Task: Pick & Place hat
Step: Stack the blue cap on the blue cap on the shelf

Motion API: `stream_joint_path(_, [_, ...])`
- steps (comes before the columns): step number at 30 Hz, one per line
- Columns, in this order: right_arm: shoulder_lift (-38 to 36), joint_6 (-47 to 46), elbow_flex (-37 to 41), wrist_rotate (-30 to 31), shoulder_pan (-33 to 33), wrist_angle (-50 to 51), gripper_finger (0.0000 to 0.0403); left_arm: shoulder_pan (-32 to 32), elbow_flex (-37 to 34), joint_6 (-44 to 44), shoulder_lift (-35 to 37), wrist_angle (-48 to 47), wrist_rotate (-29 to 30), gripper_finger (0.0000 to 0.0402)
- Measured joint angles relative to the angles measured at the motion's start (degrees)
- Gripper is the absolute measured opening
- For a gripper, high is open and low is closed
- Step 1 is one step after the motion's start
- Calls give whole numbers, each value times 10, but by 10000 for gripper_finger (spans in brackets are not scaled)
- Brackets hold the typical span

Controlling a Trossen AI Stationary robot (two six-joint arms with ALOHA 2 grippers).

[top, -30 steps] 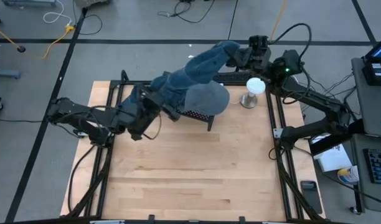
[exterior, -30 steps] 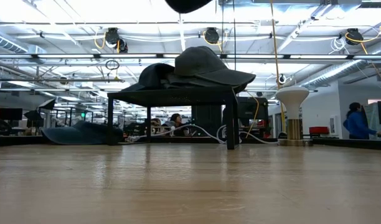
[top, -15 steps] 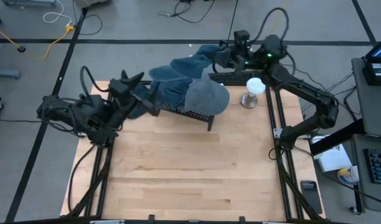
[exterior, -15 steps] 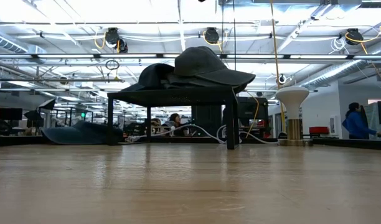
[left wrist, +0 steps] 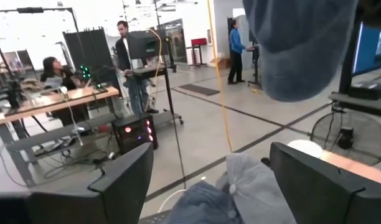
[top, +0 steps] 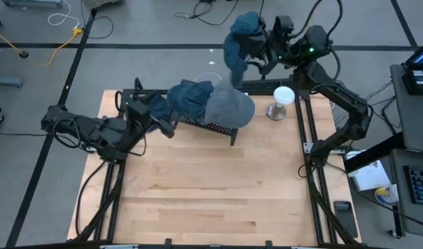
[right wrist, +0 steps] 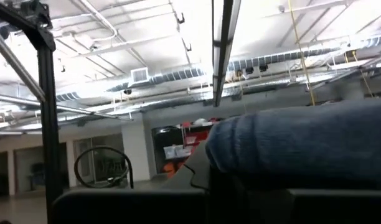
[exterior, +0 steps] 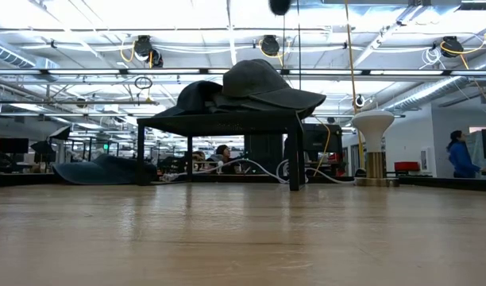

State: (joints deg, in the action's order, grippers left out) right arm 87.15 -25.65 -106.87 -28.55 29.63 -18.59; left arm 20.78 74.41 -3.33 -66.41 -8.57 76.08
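Several hats share the scene, and the coming move turns on which arm has which. Starting at the left of the high view, the left gripper point(top: 162, 124) sits high near the left end of the small black stand point(top: 218, 128), its fingers spread wide with nothing between them; its wrist view confirms this, showing both dark fingers point(left wrist: 125, 180) well apart and only open air and fabric beyond. Just to its right, on top of the stand, lies a bunched blue hat point(top: 187, 100) touching a grey cap point(top: 229, 109), whose brim points to the right in the low view point(exterior: 267, 87). Farther right, on the table's far right corner, stands a white hat form point(top: 283, 97), bare on top.

Up at the far edge, beyond the table, the right gripper point(top: 256, 52) is pinched shut on a second blue hat point(top: 240, 41), which hangs down from it towards the stand. That hat lies left of the white form and on its far side, so I judge the right arm, clearly the nearer of the two, would need to carry it right and nearward to bring it over the form. The left arm is well apart from that spot.
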Motion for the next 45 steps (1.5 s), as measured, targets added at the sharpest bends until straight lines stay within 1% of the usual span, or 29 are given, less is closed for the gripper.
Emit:
stream_joint_path(6, [3, 52, 0, 1, -1, 40, 0, 0, 0, 51, 0, -2, -2, 347])
stream_joint_path(10, [26, 106, 0, 29, -12, 56, 0, 0, 0, 69, 0, -2, -39, 355])
stream_joint_path(12, [43, 130, 1, 32, -17, 59, 0, 0, 0, 70, 0, -2, -57, 355])
stream_joint_path(15, [71, 158, 1, 48, -26, 55, 0, 0, 0, 85, 0, -1, -71, 357])
stream_joint_path(17, [92, 176, 1, 49, -30, 48, 0, 0, 0, 100, 0, -2, -71, 358])
stream_joint_path(22, [144, 210, 1, 74, -40, 5, 0, 0, 0, 116, 2, 11, -70, 354])
stream_joint_path(26, [178, 225, 1, 73, -43, -43, 0, 0, 0, 101, 2, 18, -77, 357])
stream_joint_path(29, [204, 252, 1, 64, -43, -44, 0, 0, 0, 87, 2, 18, -90, 357])
stream_joint_path(35, [252, 248, 1, 43, -38, -21, 0, 0, 0, 84, 2, 7, -92, 349])
stream_joint_path(37, [253, 235, 1, 43, -38, -20, 0, 0, 0, 81, 2, 8, -92, 346])
stream_joint_path(41, [249, 252, 1, 47, -45, -36, 0, 0, 0, 80, 2, 11, -92, 343])
stream_joint_path(45, [239, 249, 1, 53, -48, -56, 0, 0, 0, 80, 2, 14, -91, 346])
